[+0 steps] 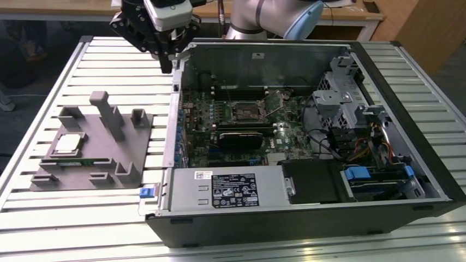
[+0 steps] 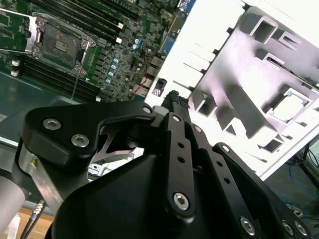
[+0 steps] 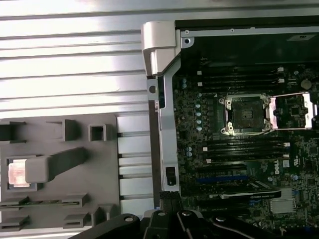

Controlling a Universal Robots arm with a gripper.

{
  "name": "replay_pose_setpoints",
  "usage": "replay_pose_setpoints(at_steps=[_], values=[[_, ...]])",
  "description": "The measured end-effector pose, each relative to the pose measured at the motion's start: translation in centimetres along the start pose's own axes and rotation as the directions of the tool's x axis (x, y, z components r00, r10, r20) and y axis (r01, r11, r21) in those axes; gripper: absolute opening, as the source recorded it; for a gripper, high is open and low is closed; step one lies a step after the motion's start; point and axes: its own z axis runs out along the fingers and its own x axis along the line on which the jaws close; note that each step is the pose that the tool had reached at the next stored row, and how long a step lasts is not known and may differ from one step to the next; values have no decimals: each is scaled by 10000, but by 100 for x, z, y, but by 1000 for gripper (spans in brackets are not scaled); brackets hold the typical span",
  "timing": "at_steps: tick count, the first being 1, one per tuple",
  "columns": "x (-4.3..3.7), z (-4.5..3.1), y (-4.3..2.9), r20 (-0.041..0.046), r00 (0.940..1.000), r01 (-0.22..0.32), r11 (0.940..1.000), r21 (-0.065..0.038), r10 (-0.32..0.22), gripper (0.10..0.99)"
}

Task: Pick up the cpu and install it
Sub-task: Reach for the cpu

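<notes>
The cpu (image 1: 67,143), a small square chip with a pale metal top, lies in a recess of the grey holder tray (image 1: 109,164) on the slatted table, at the exterior view's left. It also shows as a bright square, cpu (image 2: 289,107) and cpu (image 3: 17,172), in both wrist views. My gripper (image 1: 167,66) hangs above the far left corner of the open computer case (image 1: 306,218), well away from the chip. Its fingers (image 2: 177,102) are shut together with nothing between them. The motherboard's cpu socket (image 1: 246,112) (image 3: 245,113) (image 2: 62,45) stands open, its load plate (image 3: 294,109) flipped aside.
A green memory stick (image 1: 73,160) lies in the tray near the chip, and one tall grey post rises from the tray. Inside the case sit a black expansion card (image 1: 240,139), a power supply (image 1: 226,188) and drive cages (image 1: 350,98) with cables.
</notes>
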Motion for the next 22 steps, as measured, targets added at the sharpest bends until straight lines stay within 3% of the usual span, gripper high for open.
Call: replay_pose_setpoints(at_steps=[22], values=[[268, 0, -20, 0, 10000, -1, 10000, 0, 1, 106]])
